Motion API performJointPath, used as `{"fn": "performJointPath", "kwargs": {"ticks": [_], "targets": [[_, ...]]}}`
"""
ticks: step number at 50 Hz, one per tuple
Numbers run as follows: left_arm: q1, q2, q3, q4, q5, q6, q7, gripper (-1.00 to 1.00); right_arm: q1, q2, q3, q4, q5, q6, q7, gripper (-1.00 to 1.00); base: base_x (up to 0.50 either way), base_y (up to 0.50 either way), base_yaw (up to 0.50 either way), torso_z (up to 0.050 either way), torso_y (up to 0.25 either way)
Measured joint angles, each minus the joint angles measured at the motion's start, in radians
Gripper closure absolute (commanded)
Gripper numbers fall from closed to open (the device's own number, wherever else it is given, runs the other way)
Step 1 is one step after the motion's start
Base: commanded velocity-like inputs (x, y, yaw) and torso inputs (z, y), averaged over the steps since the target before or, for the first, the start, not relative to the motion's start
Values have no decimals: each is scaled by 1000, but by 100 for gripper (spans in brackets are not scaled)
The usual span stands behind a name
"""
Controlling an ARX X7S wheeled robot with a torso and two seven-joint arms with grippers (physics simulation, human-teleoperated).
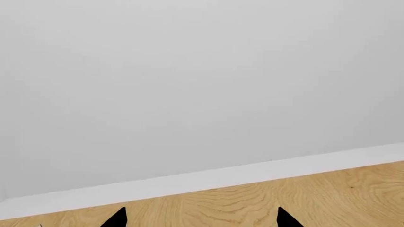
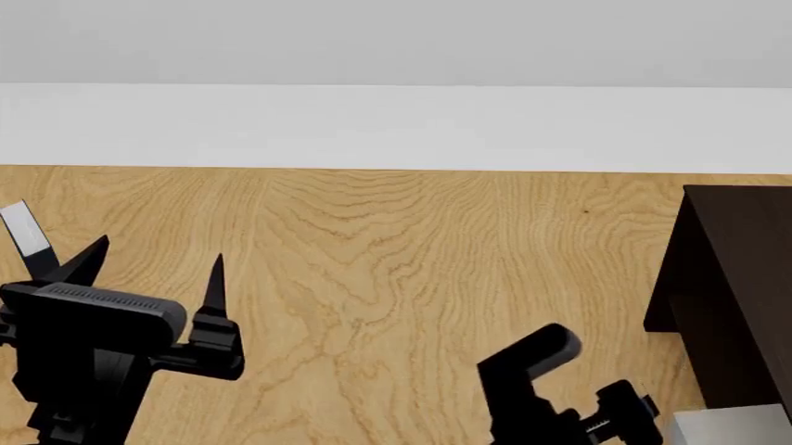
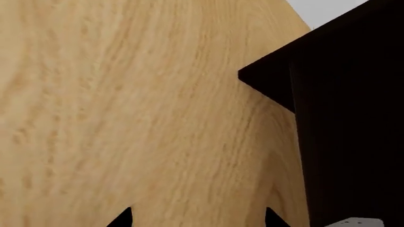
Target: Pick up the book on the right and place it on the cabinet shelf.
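Note:
The very dark brown cabinet (image 2: 736, 278) stands at the right edge of the head view. It also fills the side of the right wrist view (image 3: 347, 123). A small light-grey piece (image 2: 733, 428) shows by the cabinet at the bottom right, and also in the right wrist view (image 3: 355, 222). I cannot tell whether it is the book. My left gripper (image 2: 159, 261) is open and empty above the wooden floor; its two black tips show in the left wrist view (image 1: 202, 221). My right gripper (image 3: 198, 221) is open and empty beside the cabinet.
Light wood floor (image 2: 396, 269) runs to a white skirting board (image 2: 396, 125) and a pale wall (image 1: 202, 85). A small white strip (image 2: 25, 232) shows at the far left. My right arm (image 2: 532, 371) shows low in the head view, left of the cabinet.

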Motion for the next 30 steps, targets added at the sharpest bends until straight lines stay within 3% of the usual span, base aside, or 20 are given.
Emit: {"fn": "performJointPath", "kwargs": {"ticks": [13, 30], "targets": [[-1, -3, 1, 3, -6, 0, -1, -100, 15, 9, 100, 0, -28, 81, -66, -100, 0, 0, 0, 0, 0], [-3, -6, 2, 5, -12, 1, -4, -100, 23, 23, 133, 0, -58, 157, -71, -100, 0, 0, 0, 0, 0]]}}
